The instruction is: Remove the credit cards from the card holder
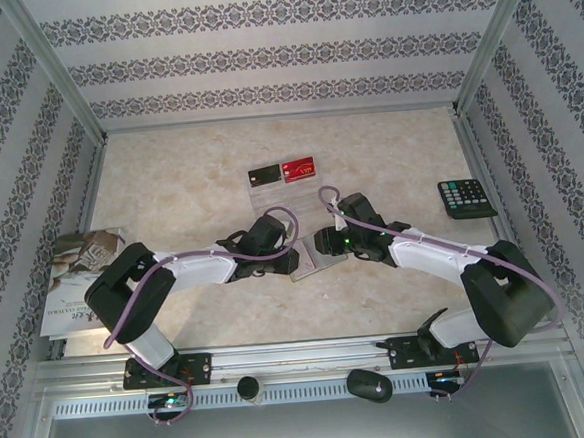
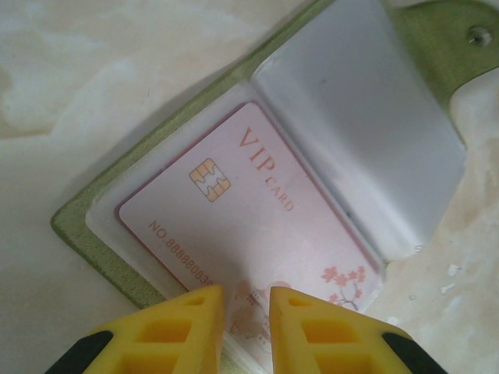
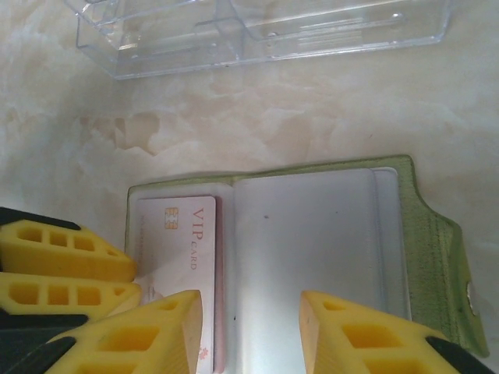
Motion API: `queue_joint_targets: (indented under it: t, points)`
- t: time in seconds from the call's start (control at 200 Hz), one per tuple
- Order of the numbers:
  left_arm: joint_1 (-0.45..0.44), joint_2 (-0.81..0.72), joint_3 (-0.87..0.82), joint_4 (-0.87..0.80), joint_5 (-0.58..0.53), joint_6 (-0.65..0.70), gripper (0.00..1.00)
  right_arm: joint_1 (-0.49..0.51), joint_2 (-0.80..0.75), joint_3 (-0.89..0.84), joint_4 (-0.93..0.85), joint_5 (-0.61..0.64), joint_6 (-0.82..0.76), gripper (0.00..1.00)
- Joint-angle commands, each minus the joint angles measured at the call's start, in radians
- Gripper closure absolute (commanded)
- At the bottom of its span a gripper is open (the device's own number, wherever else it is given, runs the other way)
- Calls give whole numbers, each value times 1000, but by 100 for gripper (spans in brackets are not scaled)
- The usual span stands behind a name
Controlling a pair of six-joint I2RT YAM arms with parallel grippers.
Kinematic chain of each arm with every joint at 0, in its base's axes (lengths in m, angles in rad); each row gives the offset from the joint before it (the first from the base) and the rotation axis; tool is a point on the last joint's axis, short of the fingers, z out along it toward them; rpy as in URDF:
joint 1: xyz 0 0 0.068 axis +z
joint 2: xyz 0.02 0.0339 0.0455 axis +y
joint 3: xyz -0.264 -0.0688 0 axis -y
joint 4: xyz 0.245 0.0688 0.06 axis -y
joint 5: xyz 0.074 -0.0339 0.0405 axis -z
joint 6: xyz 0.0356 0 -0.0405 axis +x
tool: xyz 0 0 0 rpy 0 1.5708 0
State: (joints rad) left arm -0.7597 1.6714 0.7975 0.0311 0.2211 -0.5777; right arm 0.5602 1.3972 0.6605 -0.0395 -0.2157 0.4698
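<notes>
The olive-green card holder [image 1: 313, 262] lies open on the table between both arms, pale sleeves up [image 3: 312, 234]. A pink-white "VIP" credit card [image 2: 242, 202] sits in its left sleeve [image 3: 183, 241]. My left gripper [image 2: 246, 312] hangs over that card's near end, its jaws a narrow gap apart with the card's edge showing in the gap. Its fingers [image 3: 62, 257] also show in the right wrist view. My right gripper [image 3: 251, 319] stands open above the right page with nothing between its fingers. A black card [image 1: 263, 175] and a red card [image 1: 298, 167] lie further back.
The black and red cards rest on a clear plastic tray [image 1: 270, 192], which also shows in the right wrist view [image 3: 257, 31], just beyond the holder. A black calculator [image 1: 466, 199] sits at the right wall. A printed booklet [image 1: 81, 279] lies at the left wall.
</notes>
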Motion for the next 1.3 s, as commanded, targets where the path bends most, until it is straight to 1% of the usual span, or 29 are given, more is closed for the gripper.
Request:
queue_joint_targets:
  t: [0.0,0.125,0.275,0.764,0.979,1.149,1.294]
  points:
    - [-5,11,-7,25,5,-22,77,-8,6,-15,31,-49,22,61]
    - [-1,8,-11,15,5,-23,76,-9,3,-18,29,-47,22,61]
    - [-1,-16,-20,-3,0,-27,72,-11,3,-18,32,-48,25,59]
    - [-1,-32,-32,-7,-24,-31,71,-11,4,-28,29,-51,20,59]
    - [-2,51,-5,53,-6,-23,72,-2,39,-34,39,-73,23,59]
    - [1,110,35,71,1,-16,73,16,50,-40,51,-69,33,64]
    - [13,132,25,69,-5,-12,75,19,52,-28,50,-73,30,68]
